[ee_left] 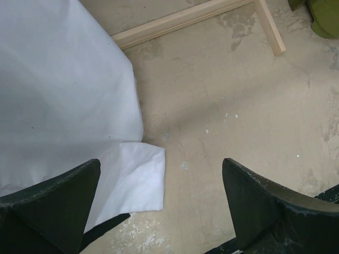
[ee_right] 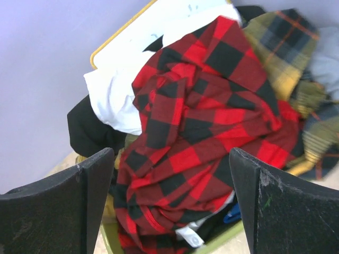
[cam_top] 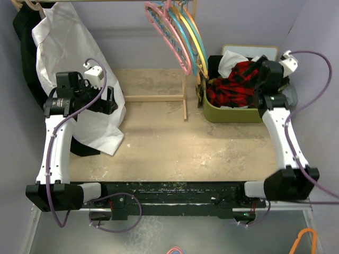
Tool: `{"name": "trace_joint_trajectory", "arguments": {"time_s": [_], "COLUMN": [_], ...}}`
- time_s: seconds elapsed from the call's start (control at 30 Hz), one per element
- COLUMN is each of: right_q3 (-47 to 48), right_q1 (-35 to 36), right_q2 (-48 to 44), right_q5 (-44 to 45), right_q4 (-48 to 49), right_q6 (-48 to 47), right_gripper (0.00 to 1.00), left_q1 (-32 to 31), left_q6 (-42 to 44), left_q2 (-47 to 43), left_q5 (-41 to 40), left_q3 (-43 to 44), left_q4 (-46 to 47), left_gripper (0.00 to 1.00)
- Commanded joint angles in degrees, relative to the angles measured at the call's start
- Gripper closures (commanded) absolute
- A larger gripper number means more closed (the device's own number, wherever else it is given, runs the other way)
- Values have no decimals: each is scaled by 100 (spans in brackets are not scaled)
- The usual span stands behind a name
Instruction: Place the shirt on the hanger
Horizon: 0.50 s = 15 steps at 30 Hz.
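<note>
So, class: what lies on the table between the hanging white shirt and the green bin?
Top view: only the wooden rack base crosses the table between white shirt and green bin; the rest is bare.

Lighting is even and diffuse; shadows on the table [cam_top: 159, 143] are soft. Right wrist view blurs toward its right edge.

Top overhead, far; wrists close, looking down; top, right wrist share shirt [ee_right: 201, 137].
</note>
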Motion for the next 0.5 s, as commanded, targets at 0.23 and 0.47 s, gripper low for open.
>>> {"name": "trace_joint_trajectory", "arguments": {"time_s": [0.23,0.47], "right_q3": [1445,1711], "right_q1": [26,18], "right_q2": [2127,2731], "right_q5": [-192,-319], "right_q4": [-478,-457], "right_q6": [308,298], "right_gripper": [13,20], "left_q1": [-131,-131], "left_q6": [230,311], "left_q2": [429,415], "left_q5": [108,-7], "left_q3": [433,200], "left_q4": [-83,-57], "left_gripper": [1,1]}}
